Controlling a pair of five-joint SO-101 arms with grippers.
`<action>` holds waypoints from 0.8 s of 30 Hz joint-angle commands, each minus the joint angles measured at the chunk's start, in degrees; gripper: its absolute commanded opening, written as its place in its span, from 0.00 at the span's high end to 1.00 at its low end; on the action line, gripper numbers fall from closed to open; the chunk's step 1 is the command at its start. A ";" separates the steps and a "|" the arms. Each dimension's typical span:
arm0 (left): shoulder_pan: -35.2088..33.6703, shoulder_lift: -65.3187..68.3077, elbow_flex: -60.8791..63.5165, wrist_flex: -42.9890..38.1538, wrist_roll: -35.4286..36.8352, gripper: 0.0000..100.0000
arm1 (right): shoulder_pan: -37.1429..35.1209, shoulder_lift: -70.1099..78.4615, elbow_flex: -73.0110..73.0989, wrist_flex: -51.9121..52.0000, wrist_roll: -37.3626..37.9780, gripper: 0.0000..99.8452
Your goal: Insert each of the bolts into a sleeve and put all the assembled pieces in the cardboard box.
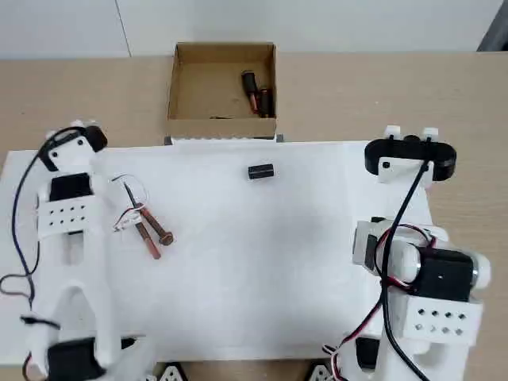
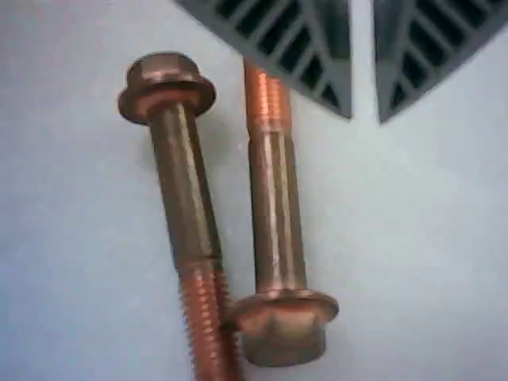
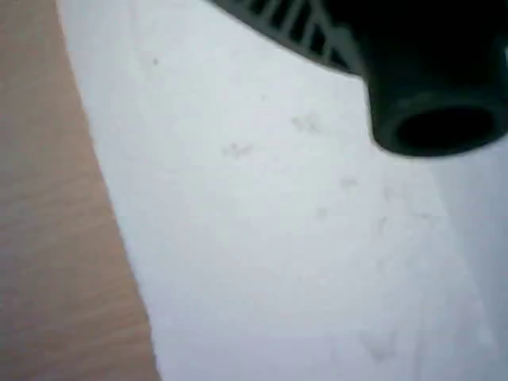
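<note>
Two copper bolts (image 1: 151, 230) lie side by side on the white sheet at the left, head to tail (image 2: 274, 214). My left gripper (image 2: 363, 115) hangs just above their ends, open by a narrow gap, holding nothing. A loose black sleeve (image 1: 260, 171) lies near the sheet's far edge. My right gripper (image 3: 357, 48) is shut on another black sleeve (image 3: 436, 111), held just over the sheet at the right (image 1: 367, 242), its hollow end showing. The cardboard box (image 1: 181, 87) stands behind the sheet with assembled pieces (image 1: 255, 91) inside at its right.
The white sheet (image 1: 262, 270) covers the wooden table, with bare room across its middle. A black and white arm reaches in from the right front. Loose wires (image 1: 127, 208) hang near the left gripper.
</note>
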 commanded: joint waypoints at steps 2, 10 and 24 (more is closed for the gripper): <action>0.35 3.78 -2.33 -1.76 0.09 0.99 | 0.31 -0.66 -0.26 -1.10 -1.41 1.00; 0.35 5.63 -2.95 -2.64 0.00 0.83 | 0.22 -0.57 -0.26 -1.10 -1.49 1.00; 0.35 6.07 -2.42 -8.53 -0.09 0.82 | 0.22 -0.57 -0.26 -1.10 -1.49 1.00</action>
